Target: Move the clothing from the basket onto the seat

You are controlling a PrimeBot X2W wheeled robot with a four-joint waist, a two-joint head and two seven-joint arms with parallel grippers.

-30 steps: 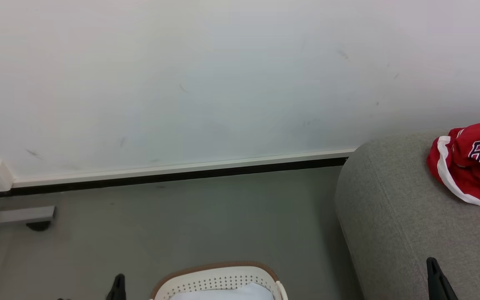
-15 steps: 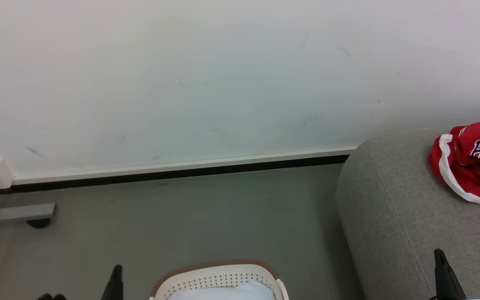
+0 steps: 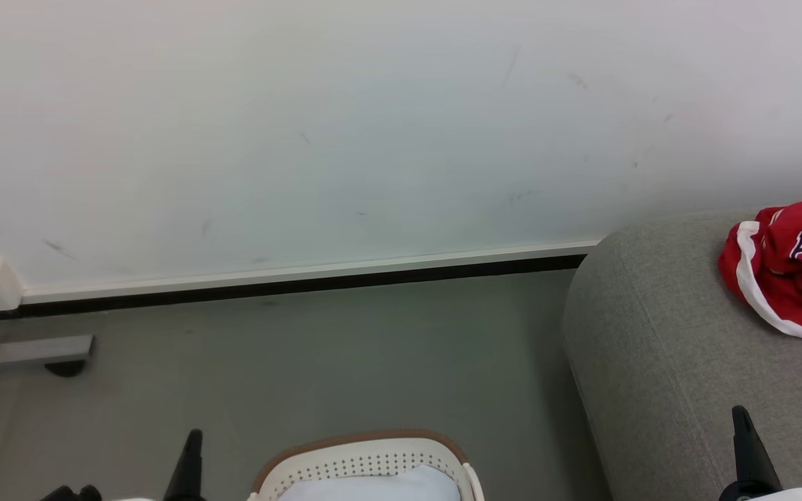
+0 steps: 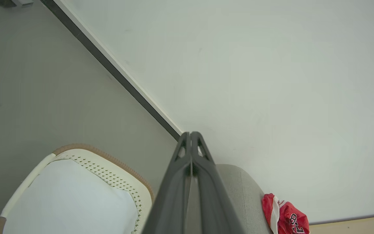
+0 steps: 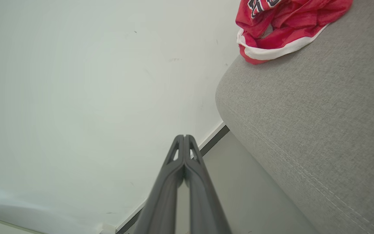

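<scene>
- Both grippers stand higher in the head view than a second ago. The left gripper has risen beside the basket, and the right gripper has gone up and rightward over the seat.
- Skirting and basket rim have also slid slightly up the head view. That reads as the camera tilting; nothing on the floor has moved.
- Left gripper, left wrist view: the two dark fingers are pressed together tip to tip with nothing between them.
- Right gripper, right wrist view: likewise clenched on nothing.
- Clothing: a crumpled red bundle with white trim and dark lettering. It lies on top of the seat, towards the wall side and well apart from both grippers.
- Basket: on the floor, left of the seat. Inside is a smooth pale cloth. No red shows in the part visible.
- Judgement: the transfer is not done yet. The pale cloth in the basket is still left to move.
</scene>
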